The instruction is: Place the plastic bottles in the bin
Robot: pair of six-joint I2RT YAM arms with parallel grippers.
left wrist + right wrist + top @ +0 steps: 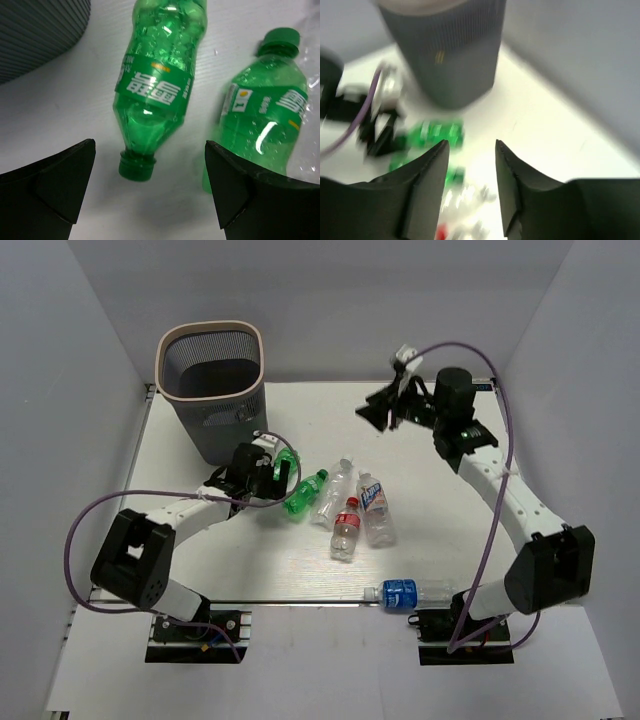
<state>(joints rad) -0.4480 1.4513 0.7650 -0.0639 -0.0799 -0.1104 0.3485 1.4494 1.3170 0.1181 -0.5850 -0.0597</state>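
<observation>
Green bottle (157, 85) lies on the counter (60, 115) near the bin (35, 35), cap toward my left tool (150, 147), long axis running out from between its wide jaws; right tool (471, 145) half-parted, empty.

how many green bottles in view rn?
2. One green bottle lies at the open left claw, near the bin; the second green bottle lies just right of it, beside a clear bottle. Any inside the bin are hidden.
</observation>
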